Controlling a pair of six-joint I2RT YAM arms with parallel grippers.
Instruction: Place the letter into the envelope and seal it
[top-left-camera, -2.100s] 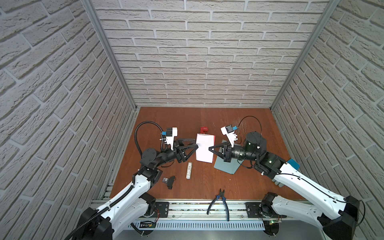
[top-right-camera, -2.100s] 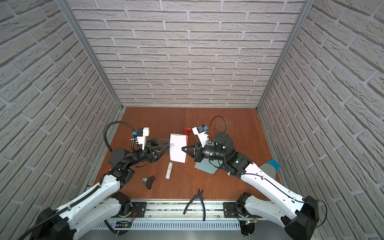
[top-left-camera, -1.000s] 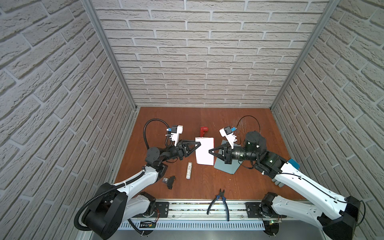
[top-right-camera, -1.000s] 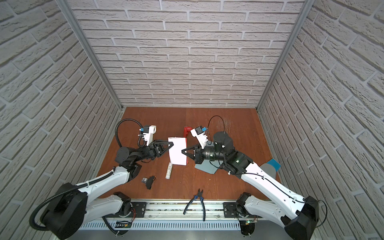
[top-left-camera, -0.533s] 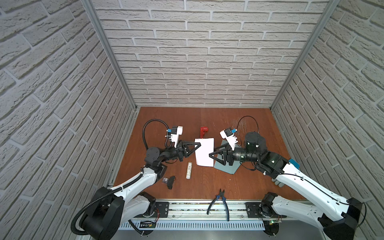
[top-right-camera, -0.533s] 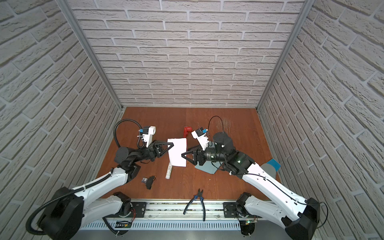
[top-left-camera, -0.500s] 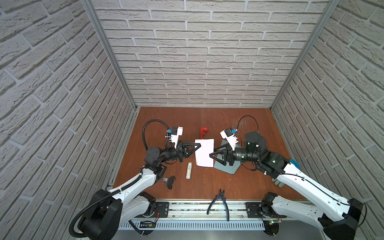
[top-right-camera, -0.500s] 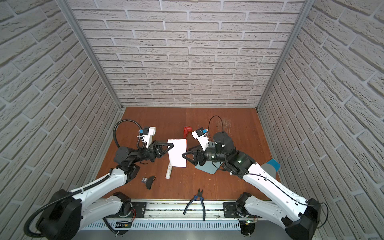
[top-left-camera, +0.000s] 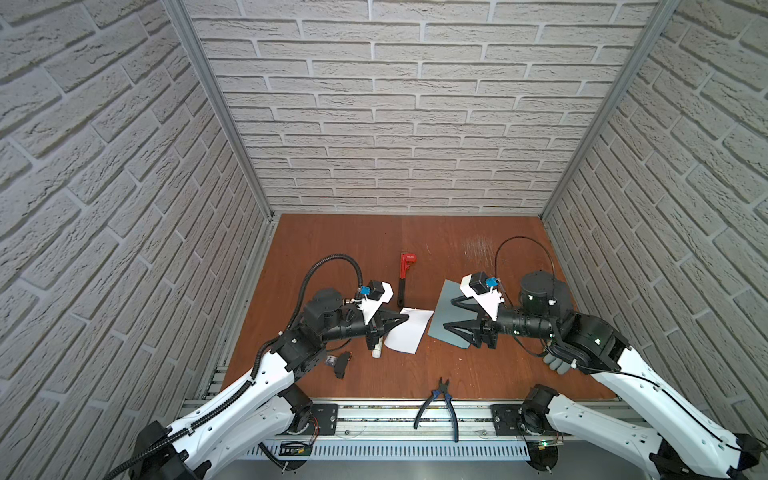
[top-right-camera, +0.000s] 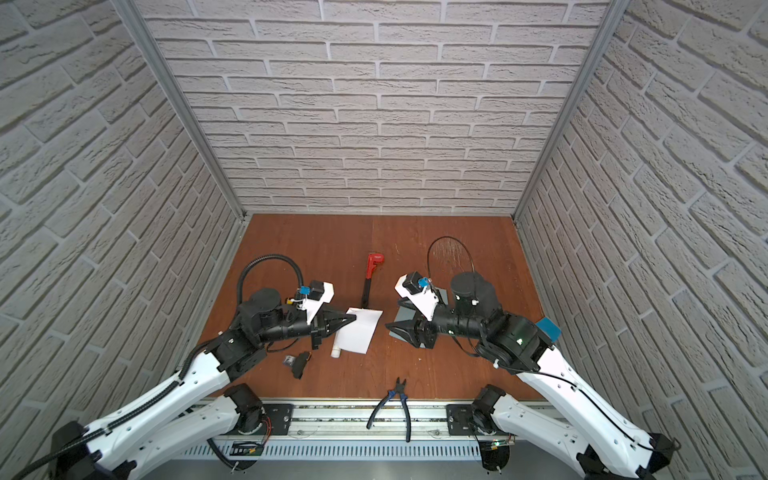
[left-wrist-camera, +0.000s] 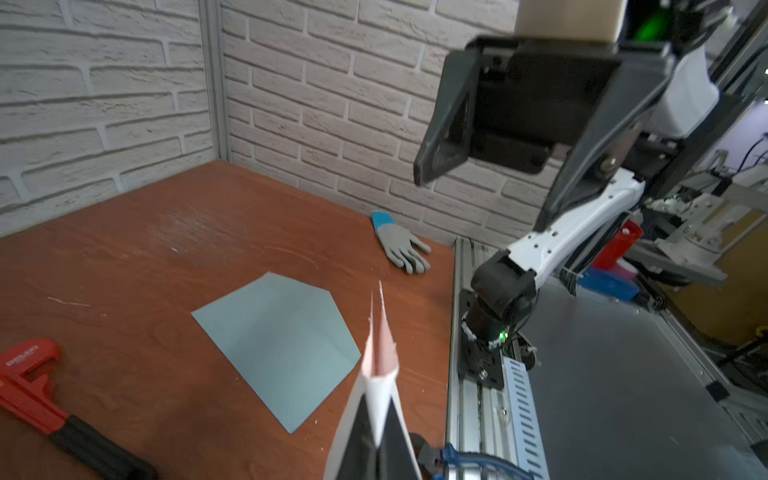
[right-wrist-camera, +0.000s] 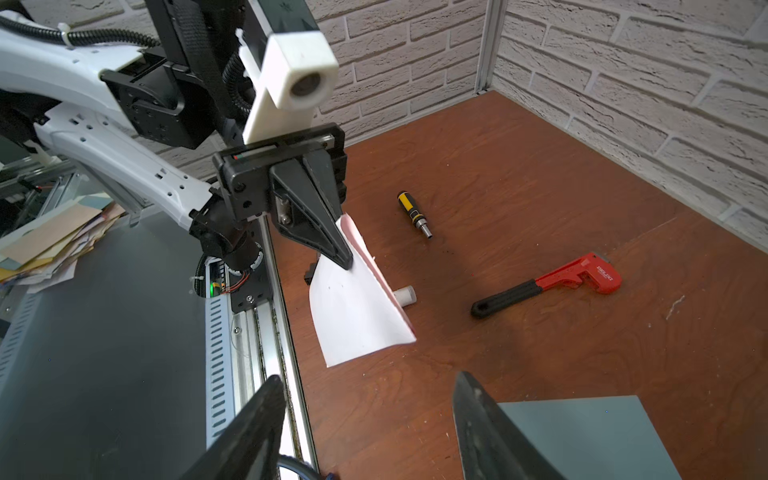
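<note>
In both top views my left gripper (top-left-camera: 405, 318) is pinched shut on the letter (top-left-camera: 407, 337), left of centre. My right gripper (top-left-camera: 449, 312) gapes wide and empty over the envelope (top-left-camera: 445, 292), which lies flat right of centre.

Left wrist: the letter (left-wrist-camera: 380, 357) is clamped edge-on, with the envelope (left-wrist-camera: 282, 340) on the table beyond.

Right wrist: my right fingers (right-wrist-camera: 478, 428) are spread, holding nothing, and the letter (right-wrist-camera: 353, 316) hangs from my left gripper (right-wrist-camera: 347, 262).

2 top views look down over the whole counter (top-left-camera: 340, 245); 2 wrist views sit low — facing each other across it.
</note>
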